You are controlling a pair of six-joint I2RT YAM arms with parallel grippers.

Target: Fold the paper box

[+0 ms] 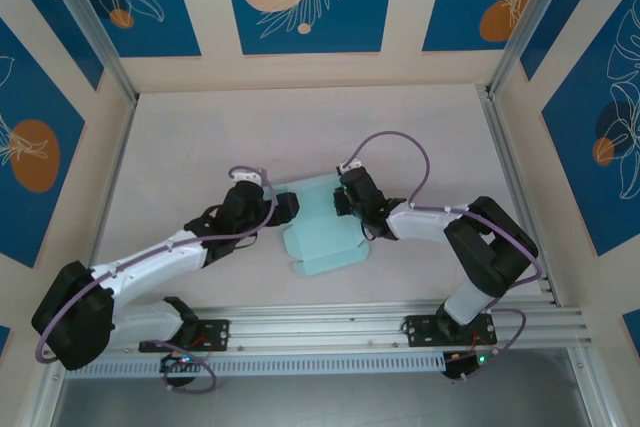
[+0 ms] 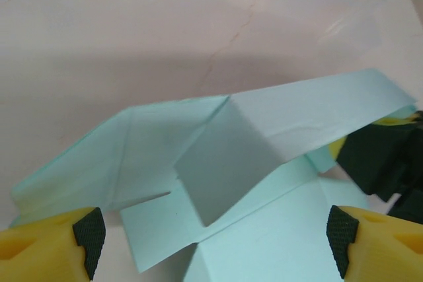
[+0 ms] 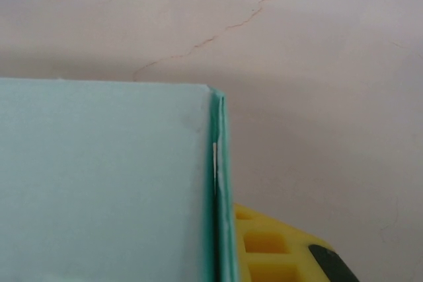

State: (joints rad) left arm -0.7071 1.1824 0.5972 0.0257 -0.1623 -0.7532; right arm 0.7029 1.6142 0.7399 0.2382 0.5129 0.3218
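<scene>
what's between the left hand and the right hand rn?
The paper box. In the top external view its pale blue card spans the gap from the left hand across to the right hand.

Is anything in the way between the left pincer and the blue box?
No, nothing visible. The left pincer is open, and the box lies right in front of it.
</scene>
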